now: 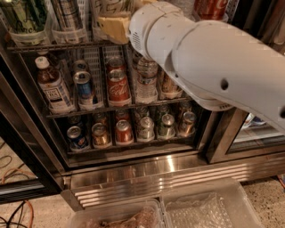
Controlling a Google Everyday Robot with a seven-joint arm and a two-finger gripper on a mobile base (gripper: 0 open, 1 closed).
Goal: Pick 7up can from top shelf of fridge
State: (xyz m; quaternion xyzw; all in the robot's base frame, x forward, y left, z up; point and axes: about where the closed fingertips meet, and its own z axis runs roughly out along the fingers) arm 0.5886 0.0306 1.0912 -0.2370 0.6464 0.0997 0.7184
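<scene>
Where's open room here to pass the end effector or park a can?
Hardly any. The end effector sits at the top shelf among close-set cans; both lower racks are full side to side. Only the steel base panel is bare.

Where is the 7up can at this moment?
The 7up can is in the gripper at the top shelf, at the view's upper edge left of centre, right of a silver can; the tool covers its lower part.

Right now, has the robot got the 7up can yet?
Yes, it seems. Done: the arm is up at the top shelf of the fridge. In hand: the gripper has hold of the 7up can. Left: lifting the can out.
</scene>
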